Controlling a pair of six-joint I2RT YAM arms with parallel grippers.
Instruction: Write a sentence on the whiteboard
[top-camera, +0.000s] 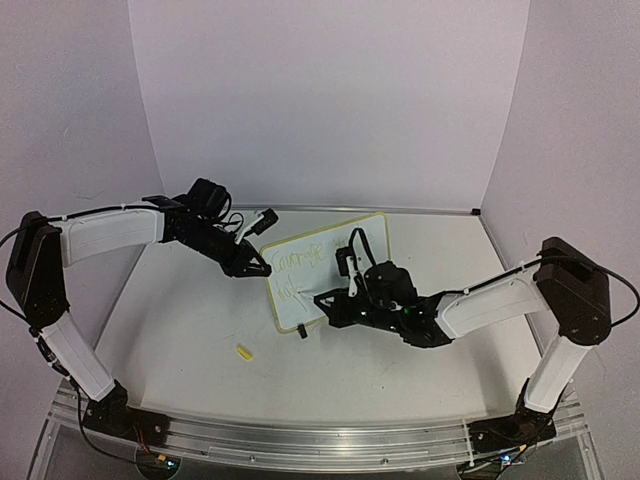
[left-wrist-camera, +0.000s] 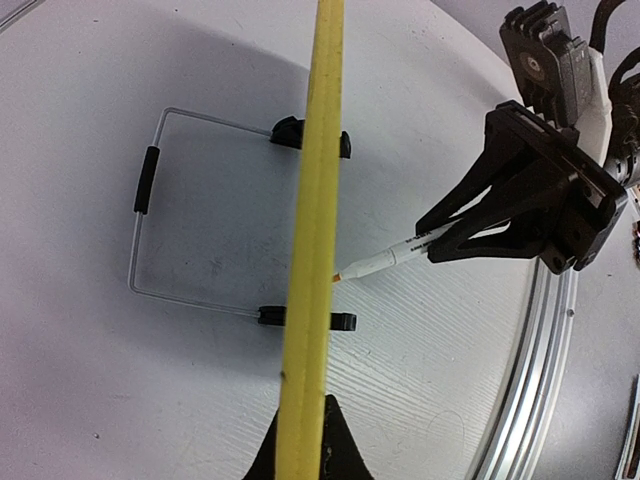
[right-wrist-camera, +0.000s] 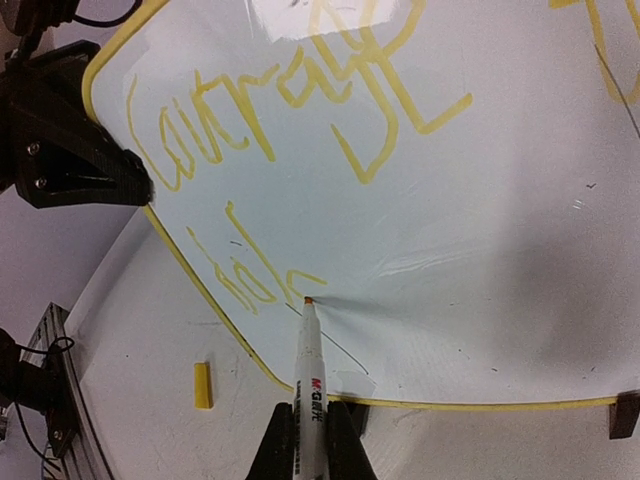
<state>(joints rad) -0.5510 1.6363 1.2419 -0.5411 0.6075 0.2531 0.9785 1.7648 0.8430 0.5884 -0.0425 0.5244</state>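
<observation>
The whiteboard is standing in the middle of the table, leaning back on a wire stand. Its long axis is running left to right, the right end a little farther away. Out on the left, the left gripper is clamping its fingers together on the yellow frame at the board's left edge, steadying it. On the near right, the right gripper is squeezing tight on a marker, which is pointing away from it up the sloping face, its tip touching the white surface.

The sentence is showing as two lines of yellow handwriting, a longer upper line and a short lower one hugging the left side. The tip is sitting just at the right end of that lower line, so I am judging the writing to be partway along, with the blank stretch lying to the right of the tip along the board's length. That is making the right arm the one nearer the work. The coming stroke is looking like a drag up the board, toward its far edge, pressing lightly enough not to tip the board back.

A small yellow piece is lying on the table just beside the board's near left corner, apart from both grippers
</observation>
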